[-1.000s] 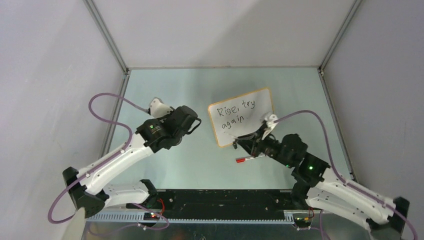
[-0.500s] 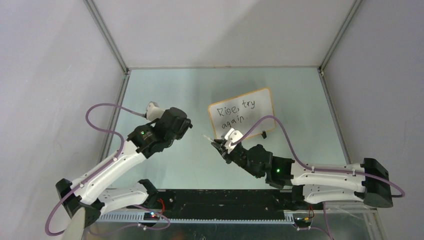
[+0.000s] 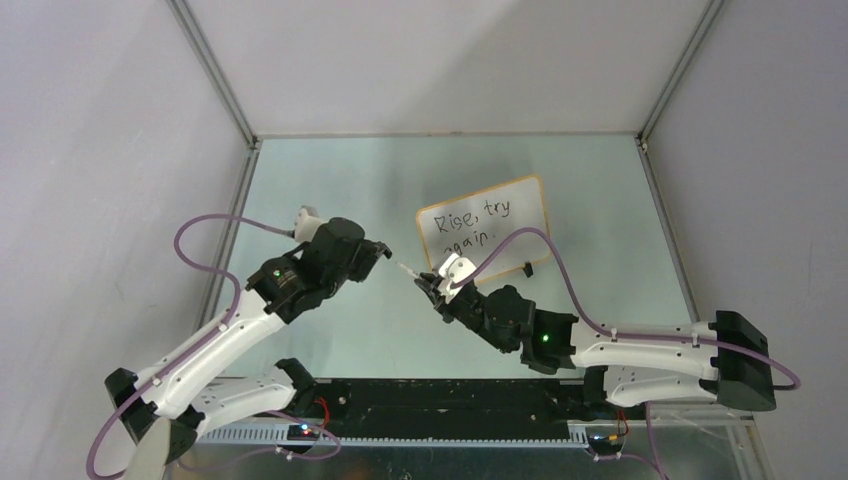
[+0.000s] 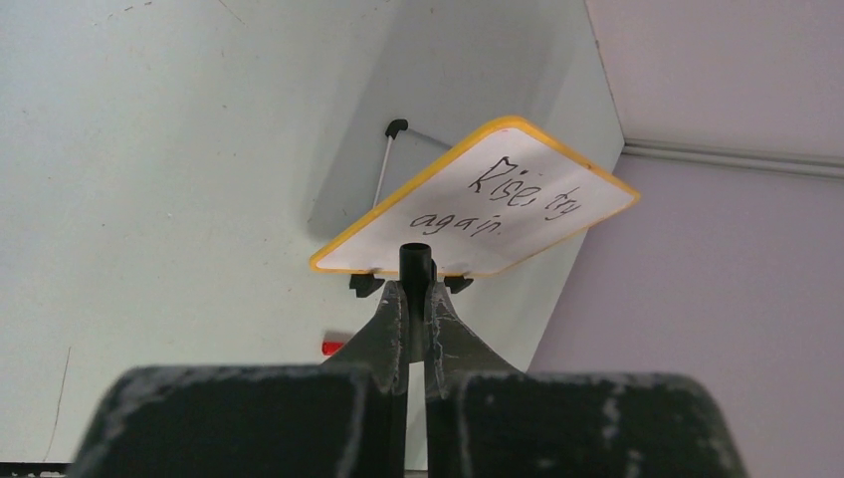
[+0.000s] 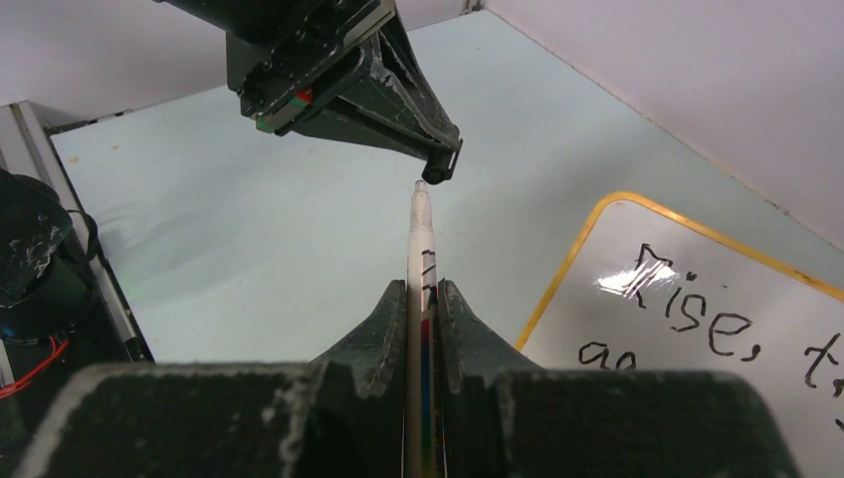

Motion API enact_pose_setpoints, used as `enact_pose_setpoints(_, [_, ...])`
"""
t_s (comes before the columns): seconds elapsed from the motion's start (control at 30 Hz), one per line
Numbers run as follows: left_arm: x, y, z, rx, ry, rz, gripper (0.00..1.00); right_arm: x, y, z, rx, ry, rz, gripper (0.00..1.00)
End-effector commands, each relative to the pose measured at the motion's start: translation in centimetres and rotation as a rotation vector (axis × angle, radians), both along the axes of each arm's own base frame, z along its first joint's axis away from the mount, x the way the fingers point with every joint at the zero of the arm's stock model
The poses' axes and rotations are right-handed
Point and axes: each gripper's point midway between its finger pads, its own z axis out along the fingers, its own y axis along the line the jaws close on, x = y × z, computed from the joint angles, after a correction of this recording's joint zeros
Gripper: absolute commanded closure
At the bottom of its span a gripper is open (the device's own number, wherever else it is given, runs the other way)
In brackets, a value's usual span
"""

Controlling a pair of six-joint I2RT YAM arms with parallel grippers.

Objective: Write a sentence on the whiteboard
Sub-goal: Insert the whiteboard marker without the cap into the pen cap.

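Black handwritten sentence (image 3: 478,225) finished; your right gripper (image 5: 422,299) clamps the slim white marker (image 5: 421,224), left gripper (image 4: 416,299) pinches its small black cap (image 4: 416,264), so align tip and push.

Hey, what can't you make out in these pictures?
- Right wrist view: the sentence is cut off by the right edge and partly hidden behind the right gripper.
- Right wrist view: whether the marker tip touches the cap; too close to tell.
- Left wrist view: a red thing, mostly hidden behind the left gripper.
- Top view: a near corner of the whiteboard, covered by the right gripper.
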Motion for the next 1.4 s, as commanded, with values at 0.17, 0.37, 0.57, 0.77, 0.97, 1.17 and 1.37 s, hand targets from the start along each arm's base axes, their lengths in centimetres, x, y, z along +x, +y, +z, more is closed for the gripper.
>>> enact_pose_setpoints(0.17, [0.0,0.6,0.9,-0.047,-0.035,0.003,1.00,0.2,0.3,3.3,0.083,-0.030,-0.015,1.00])
enact_pose_setpoints(0.37, [1.5,2.0,1.0,0.153,-0.221,-0.078,1.00,1.6,-2.3,5.0,0.148,0.114,-0.022,1.00])
enact_pose_setpoints(0.57, [2.7,1.0,2.6,0.551,-0.857,-0.359,1.00,1.8,-5.8,4.1,0.111,0.562,0.069,1.00])
enact_pose_setpoints(0.77, [1.7,0.1,2.5,1.063,-1.253,-0.551,1.00,-0.3,-6.6,4.7,0.012,0.703,0.085,1.00])
enact_pose_setpoints(0.97, [0.6,-1.0,4.9,1.240,-1.489,-0.547,1.00,-1.3,-5.7,4.8,-0.046,0.747,0.064,1.00])
enact_pose_setpoints(1.17, [-2.6,-3.1,4.4,1.263,-1.685,-0.696,1.00,-1.5,-4.5,4.5,-0.079,0.733,0.050,1.00])
enact_pose_setpoints(1.37, [-3.7,-3.9,3.2,1.333,-1.738,-0.813,1.00,-1.9,-4.2,5.7,-0.088,0.699,0.052,1.00])
